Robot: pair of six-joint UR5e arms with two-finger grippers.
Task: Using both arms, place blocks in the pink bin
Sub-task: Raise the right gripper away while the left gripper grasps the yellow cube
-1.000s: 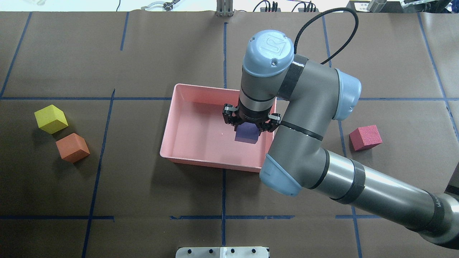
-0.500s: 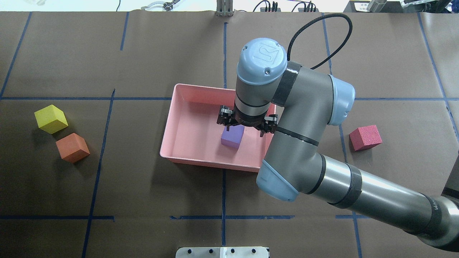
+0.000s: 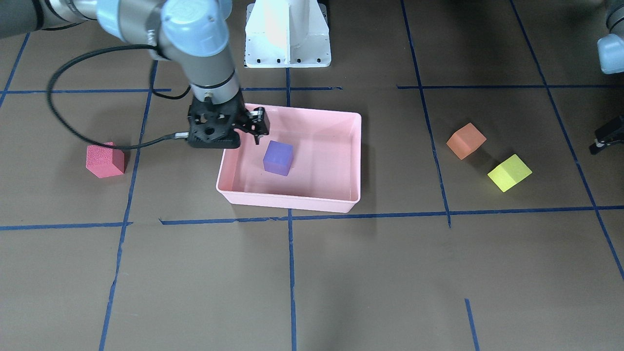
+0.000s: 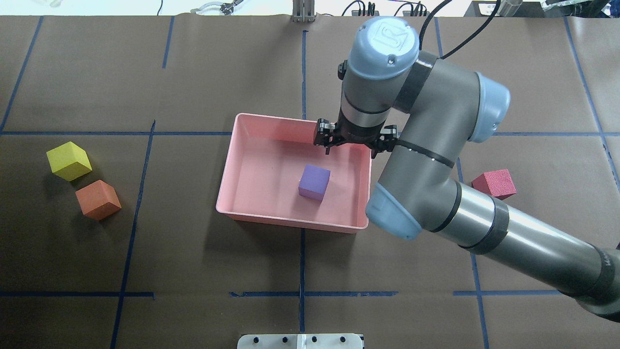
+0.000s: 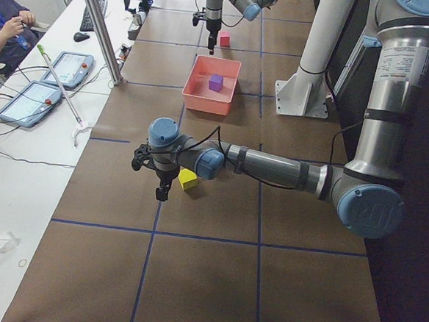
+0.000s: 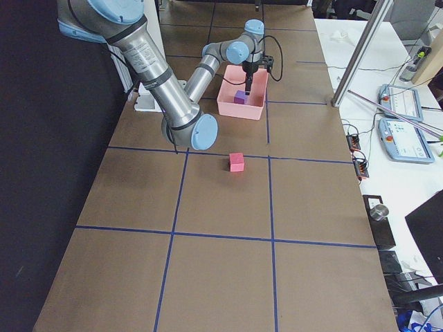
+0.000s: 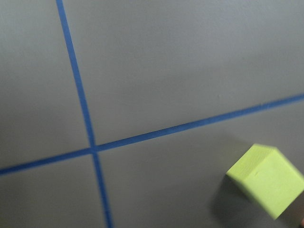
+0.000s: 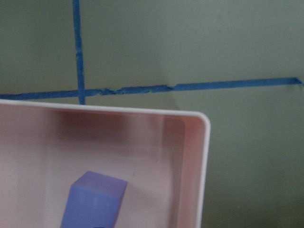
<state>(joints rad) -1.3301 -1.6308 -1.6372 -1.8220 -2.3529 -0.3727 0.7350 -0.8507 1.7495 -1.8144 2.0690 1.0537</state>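
The pink bin point(image 4: 290, 224) sits mid-table, also in the front view point(image 3: 287, 201). The purple block point(image 4: 314, 182) lies loose on its floor, seen too in the front view point(image 3: 278, 157) and the right wrist view point(image 8: 92, 202). My right gripper point(image 4: 351, 149) is open and empty, raised over the bin's far right part. The red block point(image 4: 494, 183) lies right of the bin, partly behind my right arm. The orange block point(image 4: 98, 199) and yellow block point(image 4: 69, 160) lie far left. My left gripper point(image 5: 158, 183) hovers beside the yellow block point(image 5: 188, 179); I cannot tell whether it is open or shut.
Blue tape lines point(image 4: 302, 261) grid the brown table cover. The white base pedestal point(image 3: 287, 34) stands in front of the bin. Tablets and cables point(image 5: 50, 83) lie on a side table, with an operator at that view's far left.
My right gripper let go of the purple block, which now rests on the bin floor. The gripper then rose and moved toward the bin's far right corner.
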